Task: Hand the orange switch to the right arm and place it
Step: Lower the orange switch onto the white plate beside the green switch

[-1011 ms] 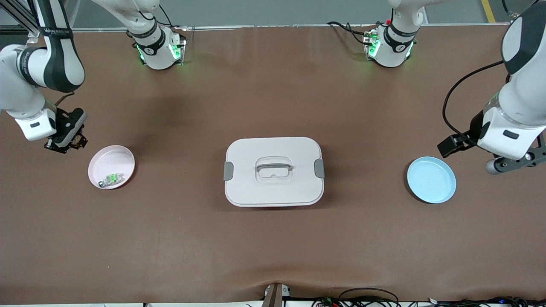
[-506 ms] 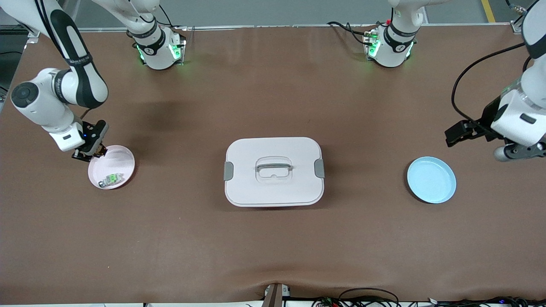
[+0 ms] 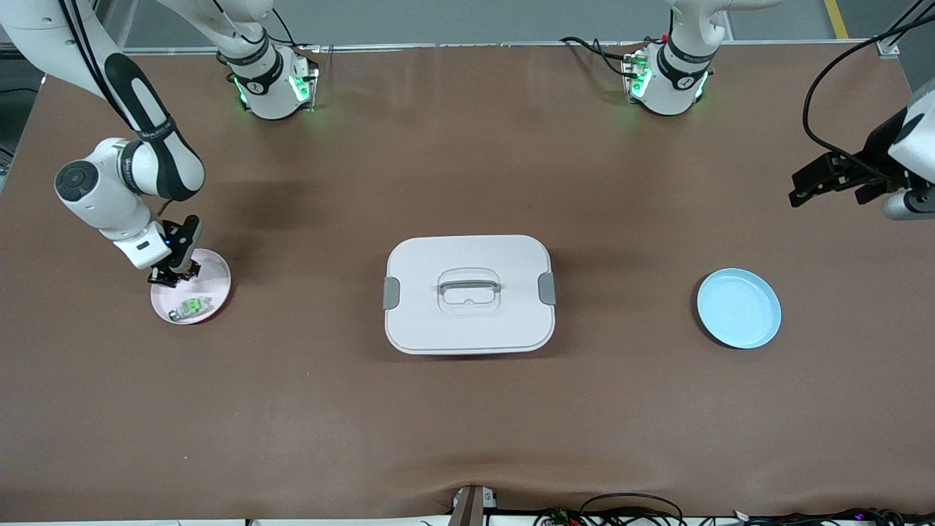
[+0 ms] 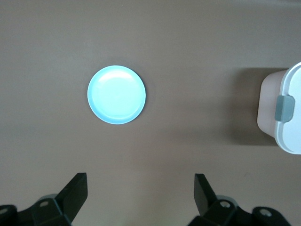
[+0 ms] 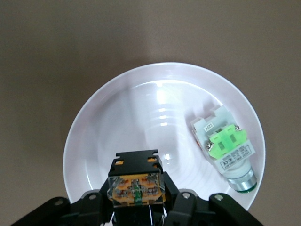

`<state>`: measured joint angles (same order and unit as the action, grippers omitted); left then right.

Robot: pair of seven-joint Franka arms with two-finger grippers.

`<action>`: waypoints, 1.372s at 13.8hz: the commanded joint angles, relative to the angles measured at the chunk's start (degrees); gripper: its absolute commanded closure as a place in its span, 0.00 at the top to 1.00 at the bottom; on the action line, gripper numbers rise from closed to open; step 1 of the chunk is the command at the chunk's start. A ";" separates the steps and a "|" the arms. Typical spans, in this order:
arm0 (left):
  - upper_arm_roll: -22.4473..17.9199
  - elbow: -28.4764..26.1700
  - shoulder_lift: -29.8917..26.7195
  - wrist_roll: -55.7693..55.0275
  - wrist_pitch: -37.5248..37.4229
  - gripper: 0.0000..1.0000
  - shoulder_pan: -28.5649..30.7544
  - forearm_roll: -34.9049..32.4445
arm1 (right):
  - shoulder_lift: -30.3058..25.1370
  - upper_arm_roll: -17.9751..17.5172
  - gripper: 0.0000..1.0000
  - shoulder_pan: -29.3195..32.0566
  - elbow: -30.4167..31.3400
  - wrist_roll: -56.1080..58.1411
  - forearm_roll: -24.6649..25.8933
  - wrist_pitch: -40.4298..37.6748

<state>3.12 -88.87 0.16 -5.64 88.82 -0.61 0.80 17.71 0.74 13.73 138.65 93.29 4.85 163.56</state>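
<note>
My right gripper [image 3: 175, 275] is shut on the orange switch [image 5: 135, 184], a small black block with an orange centre. It hangs low over the pink plate [image 3: 213, 277], above the plate's edge that lies toward the robots' bases. In the right wrist view the switch sits between my right gripper's [image 5: 136, 200] fingers, above the plate's bare floor [image 5: 141, 117]. My left gripper [image 3: 829, 179] is open and holds nothing, up over the table at the left arm's end. In the left wrist view its [image 4: 141, 190] fingers stand wide apart over bare table, with the blue plate [image 4: 116, 94] below.
A pale grey part with a green centre [image 3: 191, 305] lies in the pink plate, nearer the front camera than the switch [image 3: 179, 273]. A white lidded box [image 3: 467, 294] with a handle sits mid-table. The blue plate [image 3: 738, 307] lies toward the left arm's end.
My right gripper has carried the orange switch from beside the pink plate to over it and lower. My left arm has drawn up and away from the blue plate, still open.
</note>
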 commanded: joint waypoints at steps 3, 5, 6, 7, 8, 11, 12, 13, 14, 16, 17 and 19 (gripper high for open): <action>-0.84 -2.09 -3.15 0.81 0.13 1.00 -0.27 0.69 | 1.36 -0.48 0.20 0.68 -0.13 0.66 1.03 1.24; -0.75 -1.92 -3.85 0.63 -0.66 1.00 -0.27 0.43 | 1.53 -0.48 0.33 0.94 -0.04 0.66 1.03 1.24; -0.66 -2.09 -3.94 0.63 -0.75 1.00 -0.27 0.43 | 1.53 -0.48 0.42 1.12 0.39 0.66 1.03 1.41; -0.57 -2.18 -4.03 0.72 -0.84 1.00 -0.27 0.26 | 1.53 -0.56 0.62 1.12 0.66 0.66 1.03 1.50; -0.48 -2.18 -4.03 0.72 -1.19 1.00 -0.27 -0.01 | 1.62 -0.56 0.80 1.21 0.83 0.66 1.03 1.59; -0.40 -2.09 -4.03 0.72 -1.46 1.00 -0.36 -0.01 | 1.53 -0.56 1.00 1.21 0.92 0.75 1.03 1.59; -0.40 -2.09 -3.94 0.72 -1.46 1.00 -0.27 -0.10 | 1.45 -0.48 1.00 1.21 1.01 0.75 1.03 1.50; -0.40 -2.09 -4.03 0.72 -1.46 1.00 -0.27 -0.10 | 1.36 -0.56 1.00 1.21 1.01 0.84 1.03 1.41; -0.40 -2.09 -4.03 0.72 -1.46 1.00 -0.27 -0.10 | 1.18 -0.48 1.00 1.21 1.01 0.84 1.03 1.33; -0.40 -2.09 -4.29 0.72 -1.54 1.00 -0.36 -0.01 | 0.13 -0.56 1.00 1.12 0.84 0.66 1.03 1.33; -0.40 -2.09 -4.38 0.72 -1.54 1.00 -0.27 -0.01 | -1.00 -0.56 1.00 1.21 0.58 0.31 1.03 1.41; -0.40 -2.09 -4.47 0.72 -1.63 1.00 -0.27 -0.10 | -4.16 -0.65 1.00 1.12 0.49 -0.04 1.03 0.89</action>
<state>2.92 -90.09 -2.78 -5.64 87.79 -0.63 0.80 18.00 0.72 13.79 138.37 93.45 4.85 165.44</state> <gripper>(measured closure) 0.000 0.000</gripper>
